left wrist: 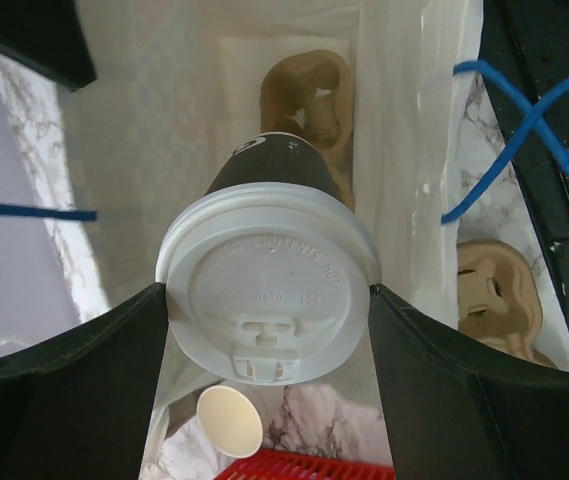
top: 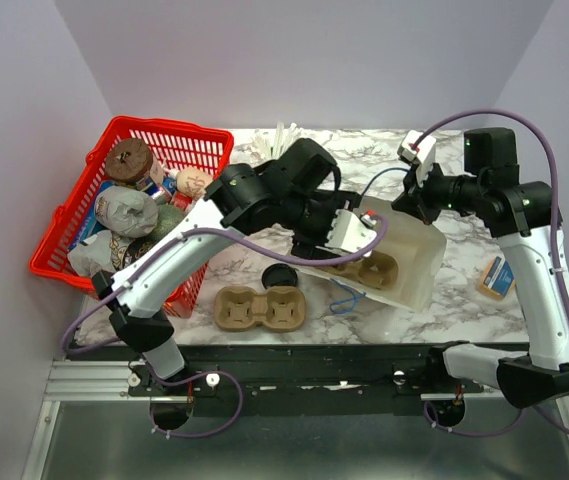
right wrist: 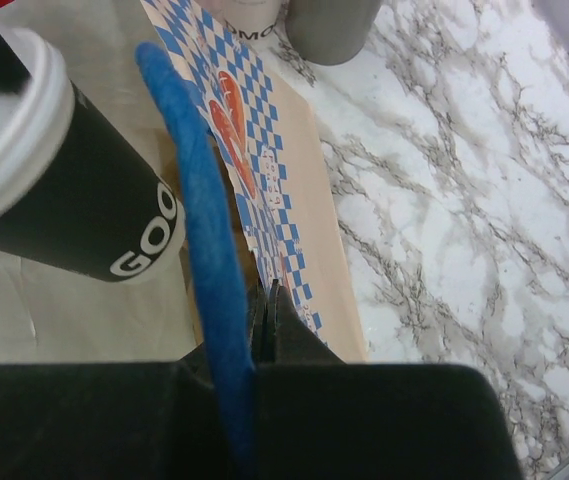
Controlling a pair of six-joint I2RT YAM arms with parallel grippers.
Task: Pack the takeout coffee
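The takeout coffee (left wrist: pixel 267 290), dark-bodied with a white lid, lies tilted between the black fingers (left wrist: pixel 84 380) of my left gripper (left wrist: pixel 267 292), which press on both sides of its lid. Its base points into the white plastic bag (top: pixel 419 265) toward a cardboard cup carrier (left wrist: pixel 309 90) inside. In the right wrist view the cup (right wrist: pixel 54 190) shows at the left. My right gripper (right wrist: pixel 272 290) is shut on the bag's edge, the blue handle (right wrist: pixel 199 230) running beside its jaws. Seen from above, the left gripper (top: pixel 359 240) is at the bag's mouth and the right gripper (top: pixel 404 205) at its far corner.
A second cup carrier (top: pixel 260 308) and a round black lid (top: pixel 279 276) lie near the front edge. A red basket (top: pixel 189 145) full of items stands at the left. A cream paper cup (left wrist: pixel 229 420) sits near it. A small box (top: pixel 497 277) lies at the right.
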